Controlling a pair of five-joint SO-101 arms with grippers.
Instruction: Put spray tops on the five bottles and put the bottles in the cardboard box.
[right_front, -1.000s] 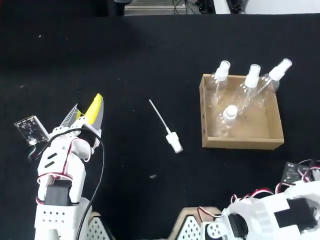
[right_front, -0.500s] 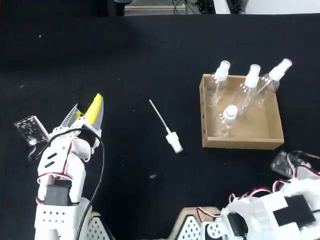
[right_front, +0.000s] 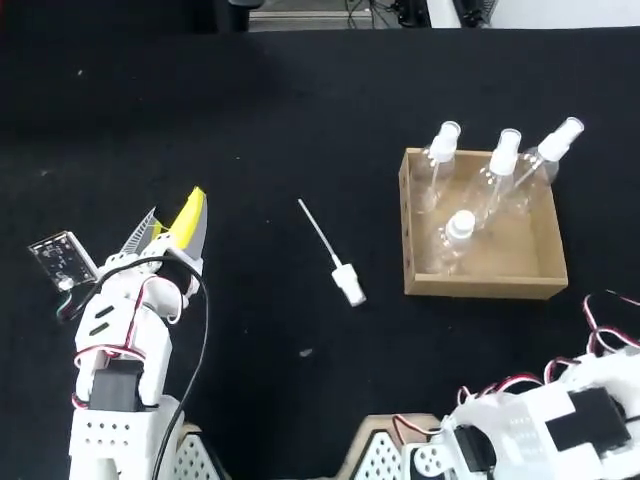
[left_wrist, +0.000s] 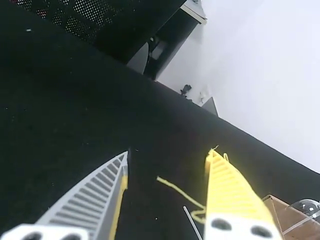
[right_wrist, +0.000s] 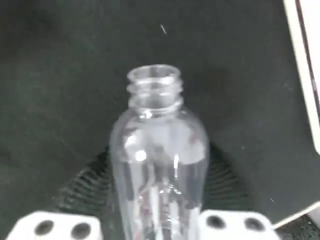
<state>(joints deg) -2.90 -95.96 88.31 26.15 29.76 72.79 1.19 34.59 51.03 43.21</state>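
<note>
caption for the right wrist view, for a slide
Right gripper around an uncapped clear plastic bottle over the black table.

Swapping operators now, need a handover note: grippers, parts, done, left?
The left gripper is open and empty, over the table's left side. The right gripper is part open around the fifth bottle, uncapped.
The cardboard box holds four bottles with spray tops on. One spray top lies loose on the table left of the box.
To do: fit that top, box the bottle.
</note>
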